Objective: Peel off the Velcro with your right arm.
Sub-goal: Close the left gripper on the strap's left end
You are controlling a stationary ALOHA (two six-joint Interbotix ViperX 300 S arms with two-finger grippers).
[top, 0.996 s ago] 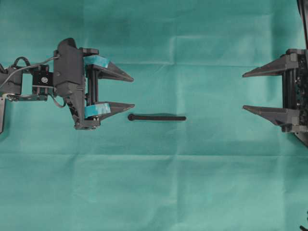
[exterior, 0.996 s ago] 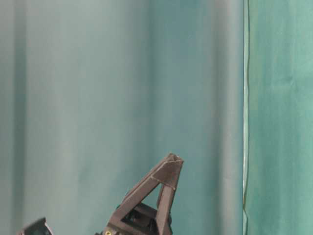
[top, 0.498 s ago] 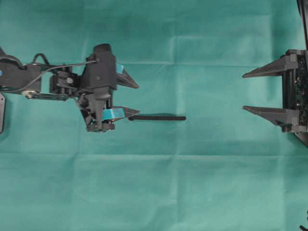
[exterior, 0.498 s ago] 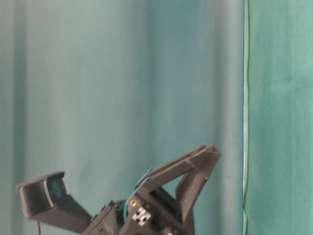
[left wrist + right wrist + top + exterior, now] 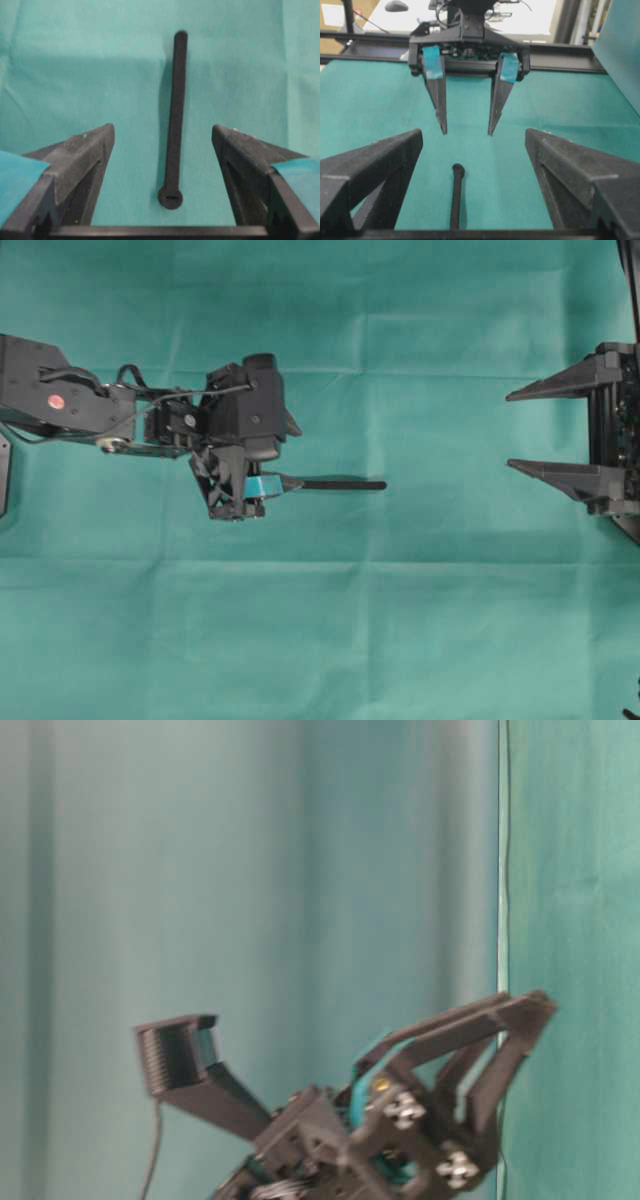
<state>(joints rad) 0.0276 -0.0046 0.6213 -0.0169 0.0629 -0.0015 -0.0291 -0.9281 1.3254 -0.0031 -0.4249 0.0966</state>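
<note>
Black Velcro (image 5: 174,120) lies flat between my left pincer's (image 5: 162,137) spread fingers; right pincer (image 5: 508,430) spread, well apart.

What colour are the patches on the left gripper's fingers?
Teal patches on the left gripper; the right wrist view shows them best.

Light: even, fairly bright, diffuse from above | Shadows: soft, short, lying close beside the Velcro (image 5: 340,484) on the green worktop (image 5: 400,620) | Glare: only the pale washed-out room beyond the worktop in the right wrist view | Blur: table-level view soft overall, the left claw (image 5: 480,1050) smeared; near fingers in both wrist views out of focus
</note>
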